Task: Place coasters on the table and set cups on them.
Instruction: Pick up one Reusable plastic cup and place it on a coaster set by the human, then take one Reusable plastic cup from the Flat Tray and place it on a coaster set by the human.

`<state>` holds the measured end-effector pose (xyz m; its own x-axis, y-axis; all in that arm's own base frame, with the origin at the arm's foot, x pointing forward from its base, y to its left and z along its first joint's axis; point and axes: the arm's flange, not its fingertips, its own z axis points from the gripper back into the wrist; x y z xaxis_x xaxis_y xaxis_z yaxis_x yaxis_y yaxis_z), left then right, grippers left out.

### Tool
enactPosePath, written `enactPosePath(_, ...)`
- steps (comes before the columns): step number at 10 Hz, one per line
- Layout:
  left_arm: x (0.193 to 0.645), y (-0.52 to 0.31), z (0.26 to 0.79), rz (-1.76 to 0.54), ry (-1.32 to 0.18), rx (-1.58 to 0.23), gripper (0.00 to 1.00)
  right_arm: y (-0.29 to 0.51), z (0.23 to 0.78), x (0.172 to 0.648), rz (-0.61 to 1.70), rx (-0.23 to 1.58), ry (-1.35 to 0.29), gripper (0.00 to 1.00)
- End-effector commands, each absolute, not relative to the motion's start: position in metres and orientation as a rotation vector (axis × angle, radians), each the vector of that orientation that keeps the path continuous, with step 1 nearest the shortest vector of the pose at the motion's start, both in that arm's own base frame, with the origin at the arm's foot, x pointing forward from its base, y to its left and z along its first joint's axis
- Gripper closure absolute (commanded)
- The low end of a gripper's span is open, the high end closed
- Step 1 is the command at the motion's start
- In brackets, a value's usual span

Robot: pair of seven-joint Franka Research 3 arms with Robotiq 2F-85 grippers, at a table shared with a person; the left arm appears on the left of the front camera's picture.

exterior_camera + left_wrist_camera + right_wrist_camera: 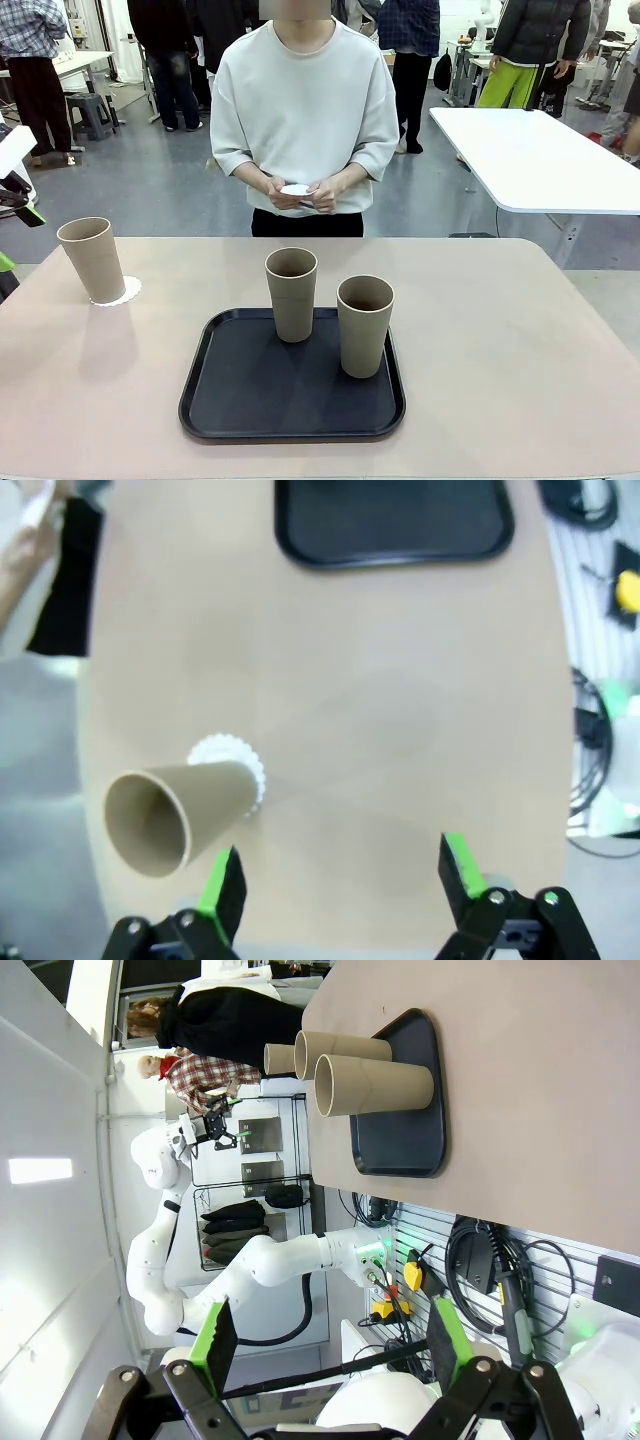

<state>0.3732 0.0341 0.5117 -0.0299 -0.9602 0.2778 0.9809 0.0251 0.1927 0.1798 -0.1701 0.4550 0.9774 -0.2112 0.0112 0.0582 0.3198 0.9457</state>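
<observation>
One tan cup (91, 260) stands on a lacy white coaster (122, 292) at the far left of the beige table (500, 340). Two more cups (291, 293) (365, 325) stand on the black tray (230, 390) in the middle. Across the table, the person holds another white coaster (297, 190) in both hands. My left gripper (342, 865) hangs open above the table, just beside the left cup (175, 805) and its coaster (235, 755); it shows at the picture's left edge (14, 238). My right gripper (330, 1320) is open and holds nothing, well off the table's side, looking at the tray's cups (375, 1085).
A white table (540, 160) stands behind on the right, and other people stand in the background. Cables and a yellow item (625, 590) lie beyond the table's near edge. Bare tabletop (350, 680) lies between the left cup and the tray (395, 525).
</observation>
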Motion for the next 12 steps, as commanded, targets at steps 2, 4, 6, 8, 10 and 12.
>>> enactPosePath(2, 0.384, 0.041, 0.501, -1.600, -0.376, -0.036, 0.00, -0.170, 0.455, 0.179, -0.170, 1.244, -0.149, 0.00)
enactPosePath(4, 0.384, 0.041, 0.501, -1.600, -0.376, -0.036, 0.00, -0.170, 0.455, 0.179, -0.170, 1.244, -0.149, 0.00)
enactPosePath(6, 0.384, 0.041, 0.501, -1.600, -0.376, -0.036, 0.00, -0.170, 0.455, 0.179, -0.170, 1.244, -0.149, 0.00)
enactPosePath(8, 0.384, 0.041, 0.501, -1.600, -0.376, -0.036, 0.00, -0.170, 0.455, 0.179, -0.170, 1.244, -0.149, 0.00)
enactPosePath(10, 0.383, 0.039, 0.502, -1.581, -0.383, -0.058, 0.00, -0.170, 0.455, 0.179, -0.170, 1.244, -0.149, 0.00)
enactPosePath(12, 0.372, 0.032, 0.510, -1.095, -0.519, -0.157, 0.00, -0.170, 0.455, 0.179, -0.170, 1.244, -0.149, 0.00)
